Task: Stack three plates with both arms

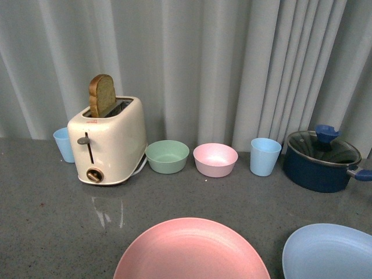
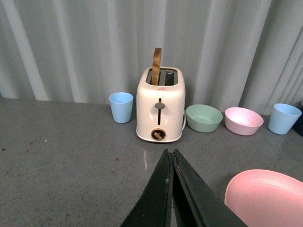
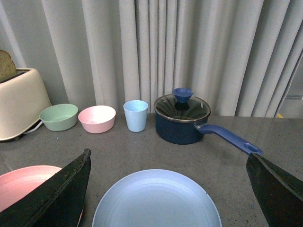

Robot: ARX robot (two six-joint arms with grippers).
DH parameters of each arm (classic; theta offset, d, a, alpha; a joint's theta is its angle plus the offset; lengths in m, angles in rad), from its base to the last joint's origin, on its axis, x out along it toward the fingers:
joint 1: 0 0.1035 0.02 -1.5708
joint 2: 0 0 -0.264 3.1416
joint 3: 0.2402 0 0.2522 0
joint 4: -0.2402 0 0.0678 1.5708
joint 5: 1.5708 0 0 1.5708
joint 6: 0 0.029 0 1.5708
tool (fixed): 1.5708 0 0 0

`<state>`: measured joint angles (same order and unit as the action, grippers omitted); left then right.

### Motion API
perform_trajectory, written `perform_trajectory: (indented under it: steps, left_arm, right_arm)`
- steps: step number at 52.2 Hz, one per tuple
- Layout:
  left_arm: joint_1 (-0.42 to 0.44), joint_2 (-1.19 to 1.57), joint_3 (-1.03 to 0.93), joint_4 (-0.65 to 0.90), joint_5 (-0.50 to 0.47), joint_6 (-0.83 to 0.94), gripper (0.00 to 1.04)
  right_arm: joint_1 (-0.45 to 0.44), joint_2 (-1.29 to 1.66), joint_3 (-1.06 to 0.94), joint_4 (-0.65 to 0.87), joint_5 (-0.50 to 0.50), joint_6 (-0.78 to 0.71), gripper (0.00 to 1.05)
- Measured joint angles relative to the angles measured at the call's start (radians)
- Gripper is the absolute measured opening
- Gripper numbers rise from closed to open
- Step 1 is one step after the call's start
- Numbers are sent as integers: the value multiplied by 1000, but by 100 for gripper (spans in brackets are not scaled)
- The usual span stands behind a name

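The pink plate lies at the near middle of the grey counter, and it also shows in the left wrist view and the right wrist view. The light blue plate lies to its right, apart from it. The beige plate is out of view. No arm shows in the front view. My left gripper is shut and empty, above bare counter left of the pink plate. My right gripper is wide open, its fingers either side of the light blue plate, above it.
Along the curtain at the back stand a light blue cup, a cream toaster with a slice of toast, a mint-green bowl, a pink bowl, a second blue cup and a dark blue lidded pot.
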<state>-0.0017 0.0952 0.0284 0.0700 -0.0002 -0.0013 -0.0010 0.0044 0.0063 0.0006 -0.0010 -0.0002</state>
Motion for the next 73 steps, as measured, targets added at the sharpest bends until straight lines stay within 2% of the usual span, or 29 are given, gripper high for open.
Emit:
perform_trajectory:
  steps: [3, 15, 23, 28, 29, 31, 32, 36, 39, 42, 47, 50, 57, 73]
  left_arm:
    - [0, -63, 0, -61, 0, 0, 4]
    - [0, -91, 0, -69, 0, 0, 4]
    - [0, -91, 0, -69, 0, 0, 27]
    - [0, -92, 0, -69, 0, 0, 52]
    - [0, -92, 0, -69, 0, 0, 56]
    - [0, -91, 0, -69, 0, 0, 66]
    - [0, -91, 0, -69, 0, 0, 70]
    - [0, -93, 0, -69, 0, 0, 89]
    - [0, -93, 0, -69, -1, 0, 99]
    - [0, -93, 0, -69, -1, 0, 98]
    - [0, -93, 0, -69, 0, 0, 98]
    - [0, -93, 0, -69, 0, 0, 98]
    - [0, -93, 0, -69, 0, 0, 98]
    - [0, -93, 0, -69, 0, 0, 98]
  right_arm:
    - [0, 0, 0, 0, 0, 0, 97]
    - [0, 0, 0, 0, 0, 0, 97]
    - [0, 0, 0, 0, 0, 0, 97]
    - [0, 0, 0, 0, 1, 1, 97]
    - [-6, 26, 19, -54, 17, 31, 97]
    - [-69, 146, 101, -213, -42, 148, 97]
    - [-138, 248, 150, -271, -109, 209, 97]
    - [-421, 614, 297, -272, -385, 264, 97]
    - [-577, 855, 383, -229, -499, 216, 97]
    - [-671, 1061, 437, -183, -492, 144, 97]
    - [-715, 1295, 478, -101, -401, 14, 97]
    - [-704, 1363, 486, -56, -366, -49, 97]
    - [-640, 1468, 507, 37, -352, -172, 97]
    - [-544, 1703, 629, 75, -262, -251, 97]
